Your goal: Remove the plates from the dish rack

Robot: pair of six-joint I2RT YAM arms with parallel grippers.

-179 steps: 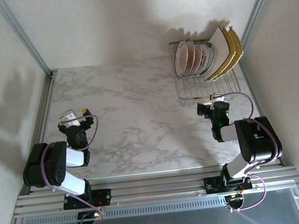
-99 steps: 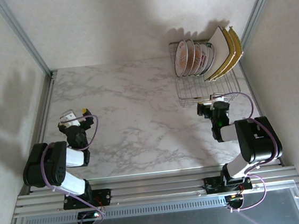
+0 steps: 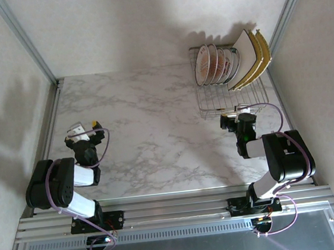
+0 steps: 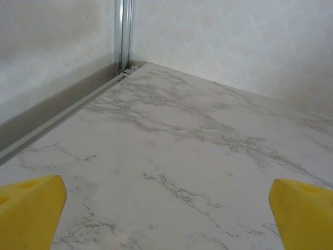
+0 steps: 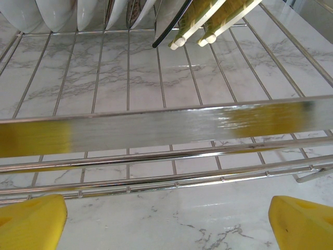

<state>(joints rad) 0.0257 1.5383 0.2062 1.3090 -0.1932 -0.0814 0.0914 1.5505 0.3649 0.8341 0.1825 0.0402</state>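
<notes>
Plates (image 3: 215,64) stand on edge in the dish rack (image 3: 227,101), just beyond the right claw (image 3: 236,116), open and empty; left claw (image 3: 84,131) open, well apart. Hazard: rack's near rail (image 5: 166,127) lies between claw and plates; a low reach would likely snag it, dragging the rack.

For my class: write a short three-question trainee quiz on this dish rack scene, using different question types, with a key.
1. True or false: the left gripper is shut.
2. The dish rack stands at the table's: A far right corner; B far left corner; C centre.
3. Which gripper is nearer the plates?
Key: 1 false, it is open; 2 A; 3 the right gripper.
</notes>
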